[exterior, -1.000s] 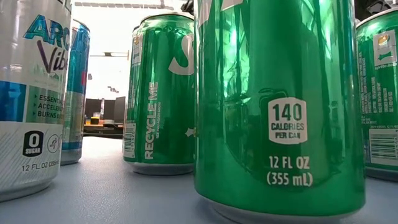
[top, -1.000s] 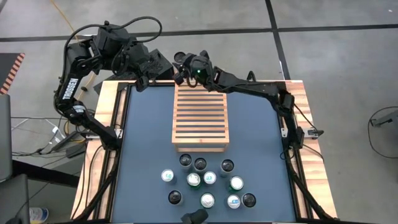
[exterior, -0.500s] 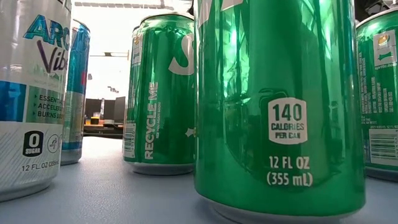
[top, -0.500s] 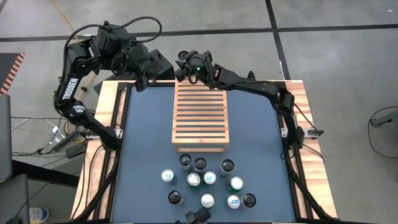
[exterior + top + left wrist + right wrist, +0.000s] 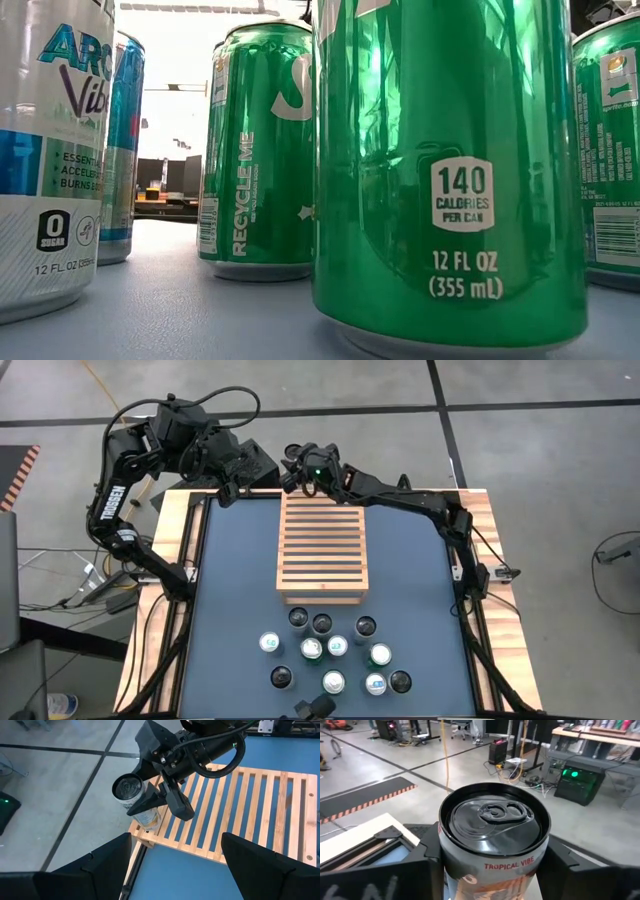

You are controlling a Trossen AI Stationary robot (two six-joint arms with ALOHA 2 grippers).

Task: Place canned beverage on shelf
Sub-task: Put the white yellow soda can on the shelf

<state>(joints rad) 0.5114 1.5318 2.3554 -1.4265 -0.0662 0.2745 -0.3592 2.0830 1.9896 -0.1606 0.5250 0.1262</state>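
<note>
The slatted wooden shelf (image 5: 322,550) lies on the blue table. At its far left corner my right gripper (image 5: 293,472) is shut on a canned beverage (image 5: 134,795), which has a dark top and a white-and-orange label. The right wrist view looks down on the can's top (image 5: 494,822). My left gripper (image 5: 250,472) hangs open just left of that corner, above the table's far edge, with nothing between its fingers (image 5: 107,865). My right gripper pinches the can's side wall (image 5: 445,870) between its two fingers, one on each side. The fingers (image 5: 150,800) come nearly level from the table's right and lie across the can. The can stands upright with its bottom (image 5: 149,824) at the shelf's far left corner; whether it rests there I cannot tell.
Several more cans (image 5: 330,655) stand in a cluster on the table in front of the shelf's near end; in the low view green cans (image 5: 450,170) and a white one (image 5: 50,150) fill the picture. The wooden border (image 5: 185,560) frames the table.
My right gripper has rolled a little about its own line while staying at the shelf's far left corner with the can still between its fingers.
</note>
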